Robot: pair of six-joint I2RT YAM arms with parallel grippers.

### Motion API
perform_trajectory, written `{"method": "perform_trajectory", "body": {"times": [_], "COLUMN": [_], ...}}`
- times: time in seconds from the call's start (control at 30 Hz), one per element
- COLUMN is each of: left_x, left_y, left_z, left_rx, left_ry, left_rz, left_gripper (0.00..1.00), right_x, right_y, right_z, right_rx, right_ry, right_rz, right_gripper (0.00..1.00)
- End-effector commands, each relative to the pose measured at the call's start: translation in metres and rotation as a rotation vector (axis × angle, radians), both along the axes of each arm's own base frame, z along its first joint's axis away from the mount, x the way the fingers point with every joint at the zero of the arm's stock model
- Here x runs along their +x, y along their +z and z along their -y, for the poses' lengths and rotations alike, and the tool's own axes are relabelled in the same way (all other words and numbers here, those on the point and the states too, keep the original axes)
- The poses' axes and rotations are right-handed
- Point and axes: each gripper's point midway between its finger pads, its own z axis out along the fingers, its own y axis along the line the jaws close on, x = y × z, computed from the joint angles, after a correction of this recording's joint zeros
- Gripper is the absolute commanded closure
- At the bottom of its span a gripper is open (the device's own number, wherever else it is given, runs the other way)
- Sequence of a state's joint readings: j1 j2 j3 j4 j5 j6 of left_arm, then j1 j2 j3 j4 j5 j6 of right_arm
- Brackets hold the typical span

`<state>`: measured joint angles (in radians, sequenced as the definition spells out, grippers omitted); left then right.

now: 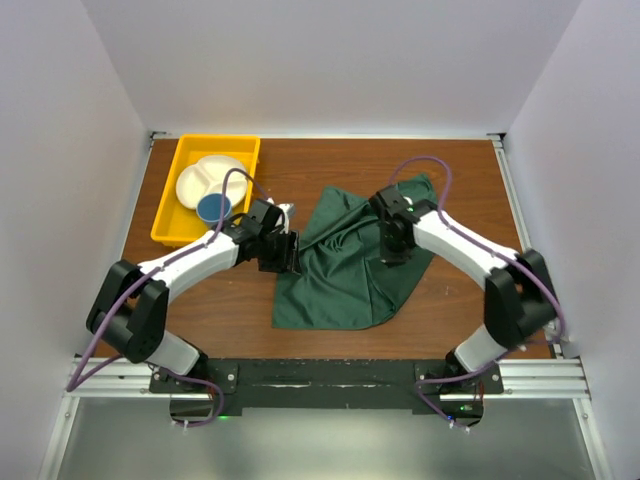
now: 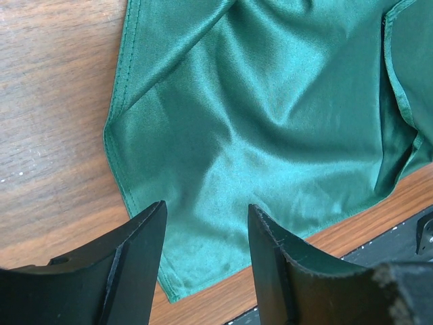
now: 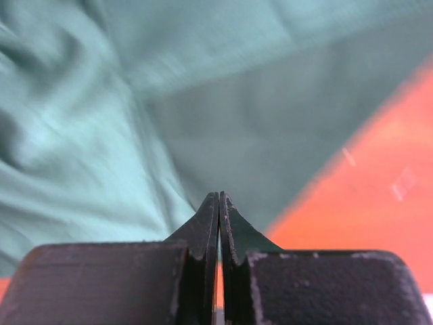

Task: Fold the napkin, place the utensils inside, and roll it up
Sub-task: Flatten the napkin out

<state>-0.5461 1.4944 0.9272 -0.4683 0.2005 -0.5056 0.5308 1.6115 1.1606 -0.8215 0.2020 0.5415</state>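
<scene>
Your right pincer (image 3: 218, 198) is shut, seemingly on nothing; left pincer (image 2: 206, 210) open, empty; pinch the napkin (image 2: 270, 135) edge just below before folding.

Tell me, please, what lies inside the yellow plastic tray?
The yellow plastic tray holds a white divided plate and a blue cup; the floor beneath them is covered.

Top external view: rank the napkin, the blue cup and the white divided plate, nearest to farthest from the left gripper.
1. Napkin: directly to the right of the left gripper, its edge by the fingers.
2. Blue cup: in the yellow tray, back and to the left of the gripper.
3. White divided plate: same tray, behind the cup, farther back.
</scene>
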Motion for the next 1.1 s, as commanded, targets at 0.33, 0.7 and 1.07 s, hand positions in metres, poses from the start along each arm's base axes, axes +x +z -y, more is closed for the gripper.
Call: {"method": "perform_trajectory", "body": {"times": [0.33, 0.7, 1.07], "left_x": [0.002, -0.002, -0.002], "left_y": [0.007, 0.021, 0.01], "left_z": [0.014, 0.003, 0.016], "left_rx": [-0.075, -0.063, -0.101], "left_ry": [-0.005, 0.028, -0.011], "left_rz": [0.018, 0.054, 0.016], "left_gripper": [0.43, 0.43, 0.43], "right_x": [0.007, -0.002, -0.046], "right_y": [-0.027, -0.053, -0.014], "right_z": [-0.033, -0.02, 0.029], "right_rx": [0.109, 0.008, -0.07], "right_ry": [0.211, 0.231, -0.046], "right_rz": [-0.035, -0.099, -0.051], "right_gripper": [0.43, 0.71, 0.96]}}
